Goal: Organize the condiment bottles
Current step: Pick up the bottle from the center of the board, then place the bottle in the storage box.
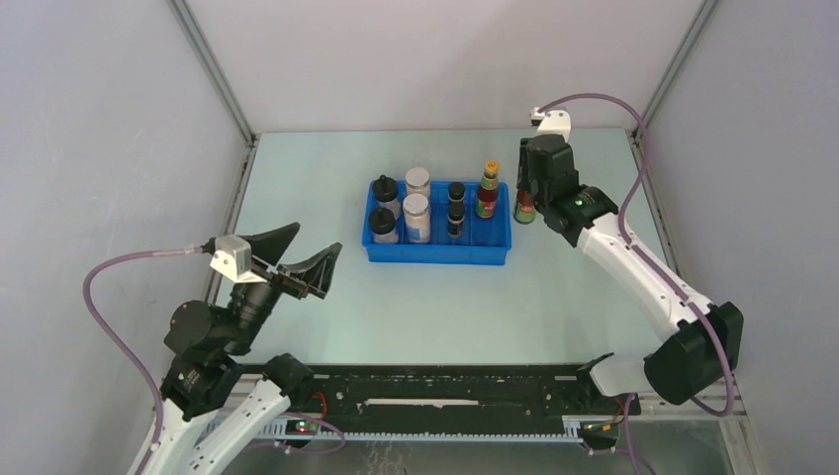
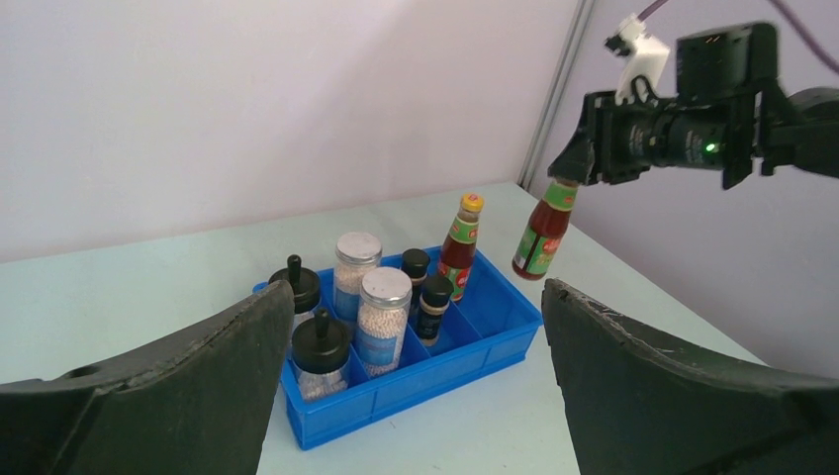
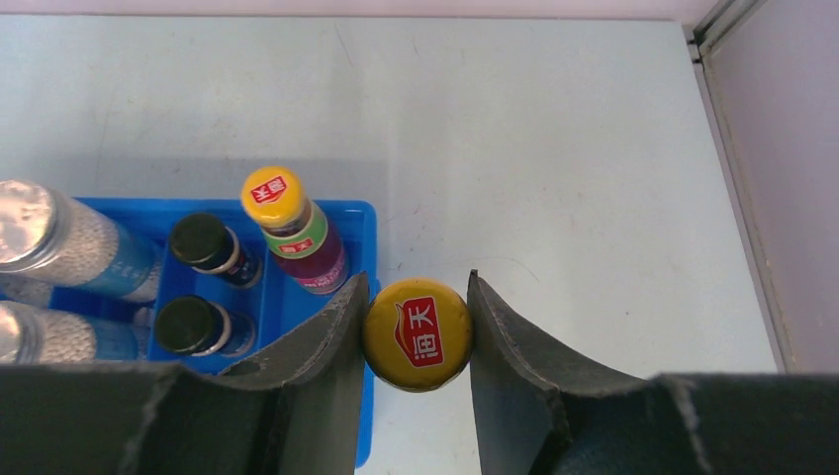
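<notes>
The blue tray [image 1: 435, 255] holds two black knob-capped bottles [image 1: 384, 206] at its left, then two clear white-lidded bottles [image 1: 417, 201]. Two short dark bottles [image 1: 455, 204] follow, and one slim orange-capped bottle [image 1: 488, 190] stands in the rightmost compartment. My right gripper [image 3: 417, 317] is shut on the yellow-orange cap of a second slim bottle [image 3: 417, 334]. That bottle [image 2: 541, 236] hangs slightly tilted just outside the tray's right wall. My left gripper [image 1: 315, 242] stays wide open and empty, well to the tray's near left.
The tray's rightmost compartment [image 2: 500, 307] has free floor in front of the slim bottle. Grey walls and metal frame posts [image 1: 213, 69] close in the table on three sides. A black rail [image 1: 445, 396] runs along the near edge.
</notes>
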Robot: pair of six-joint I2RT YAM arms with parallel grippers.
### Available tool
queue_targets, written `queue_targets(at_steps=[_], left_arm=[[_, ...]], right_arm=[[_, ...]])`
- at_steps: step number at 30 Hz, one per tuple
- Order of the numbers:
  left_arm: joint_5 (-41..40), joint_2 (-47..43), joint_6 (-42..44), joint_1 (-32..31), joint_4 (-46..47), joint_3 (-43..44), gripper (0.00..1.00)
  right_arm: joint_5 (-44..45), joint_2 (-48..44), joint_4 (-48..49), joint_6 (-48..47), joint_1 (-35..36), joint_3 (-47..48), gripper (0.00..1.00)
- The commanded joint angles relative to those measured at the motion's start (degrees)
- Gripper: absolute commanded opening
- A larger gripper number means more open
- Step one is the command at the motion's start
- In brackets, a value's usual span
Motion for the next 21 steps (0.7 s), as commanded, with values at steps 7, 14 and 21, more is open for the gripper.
queue_targets(at_steps=[7, 14, 21], left_arm=[[-1.12, -1.43, -1.11, -0.1, -1.01, -2.77, 1.0], [-1.35, -1.38, -0.96, -0.06, -0.97, -3.34, 1.0], [-1.43, -1.39, -0.77, -0.1, -1.27, -3.58, 1.0]], right_arm=[[4.65, -6.19, 1.03, -1.96, 5.61, 7.51, 0.0], [5.44, -5.26, 0.2, -2.14, 9.1, 9.17, 0.0], [6.03, -3.72, 0.5, -2.41, 11.46, 10.13, 0.0]])
